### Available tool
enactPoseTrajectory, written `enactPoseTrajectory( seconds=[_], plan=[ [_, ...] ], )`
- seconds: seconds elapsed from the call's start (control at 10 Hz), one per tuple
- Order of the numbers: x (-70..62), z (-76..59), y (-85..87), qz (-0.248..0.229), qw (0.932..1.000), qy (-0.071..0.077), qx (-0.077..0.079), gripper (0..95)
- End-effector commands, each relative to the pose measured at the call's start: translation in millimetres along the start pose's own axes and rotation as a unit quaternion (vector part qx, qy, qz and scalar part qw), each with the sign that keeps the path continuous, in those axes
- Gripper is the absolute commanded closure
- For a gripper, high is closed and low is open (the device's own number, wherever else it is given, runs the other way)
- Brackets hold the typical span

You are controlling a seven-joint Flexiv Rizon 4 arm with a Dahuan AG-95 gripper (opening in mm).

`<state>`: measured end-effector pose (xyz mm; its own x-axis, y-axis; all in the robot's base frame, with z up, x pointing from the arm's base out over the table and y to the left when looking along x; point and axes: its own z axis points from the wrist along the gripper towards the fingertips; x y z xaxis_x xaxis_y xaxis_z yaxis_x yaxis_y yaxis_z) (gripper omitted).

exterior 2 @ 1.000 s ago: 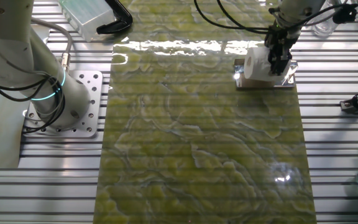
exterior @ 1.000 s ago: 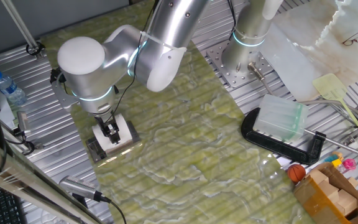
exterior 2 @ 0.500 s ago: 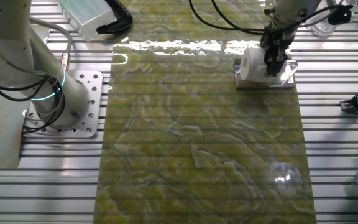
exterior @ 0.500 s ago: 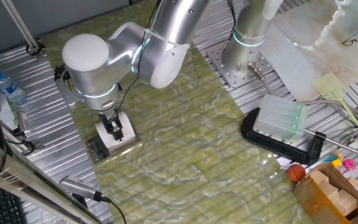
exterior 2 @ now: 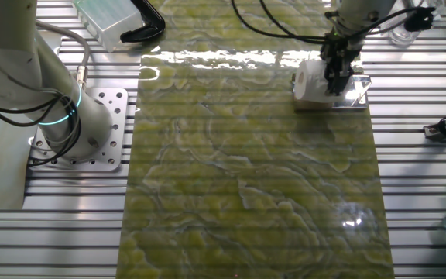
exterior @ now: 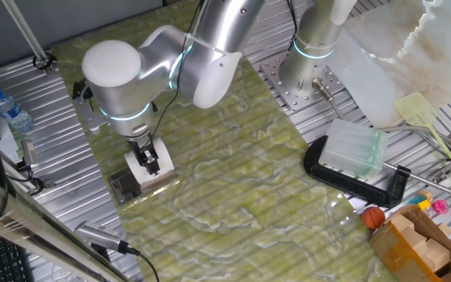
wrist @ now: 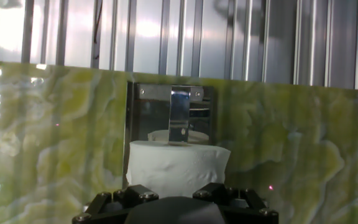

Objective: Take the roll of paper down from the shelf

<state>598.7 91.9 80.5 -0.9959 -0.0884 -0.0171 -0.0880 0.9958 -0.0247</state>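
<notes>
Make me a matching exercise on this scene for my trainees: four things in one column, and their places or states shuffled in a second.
Things:
1. roll of paper
2. shelf
3. clear ribbed box
4. water bottle

Places or states:
A. lying on the black clamp
B. held in the gripper
C. standing at the mat's edge, top partly bare
D. lying on the metal slats, off the mat

Pairs: 1-B, 2-C, 3-A, 4-D

Ribbed aluminium-slat table (exterior: 69, 157), green-yellow marbled mat (exterior: 233, 180) laid down its middle. Shelf (exterior: 125, 186) sits at the mat's edge. Off the mat on bare slats: black clamp (exterior: 355, 182) with clear ribbed plastic box (exterior: 355, 149) on it, water bottle (exterior: 10, 110), robot base plate (exterior 2: 91, 128), cardboard box (exterior: 421, 243), orange ball (exterior: 374, 217).
</notes>
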Motion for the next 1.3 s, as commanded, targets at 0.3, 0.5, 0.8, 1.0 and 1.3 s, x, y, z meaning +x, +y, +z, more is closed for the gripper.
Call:
enactPoseTrajectory(
  seconds=[0.3, 0.5, 0.8, 1.0, 1.3],
  plan=[
    [10.3, 2.1, 2.9, 0.0, 1.0, -0.001, 0.0, 95.0],
    [16.2, 2.7, 4.7, 0.0, 1.0, -0.001, 0.001, 95.0],
    [21.2, 0.6, 5.5, -0.001, 1.0, 0.0, 0.001, 95.0],
    [21.6, 0.6, 5.3, 0.001, 1.0, 0.004, 0.001, 95.0],
    [21.9, 0.6, 5.2, 0.002, 0.9999, 0.01, 0.002, 95.0]
  ],
)
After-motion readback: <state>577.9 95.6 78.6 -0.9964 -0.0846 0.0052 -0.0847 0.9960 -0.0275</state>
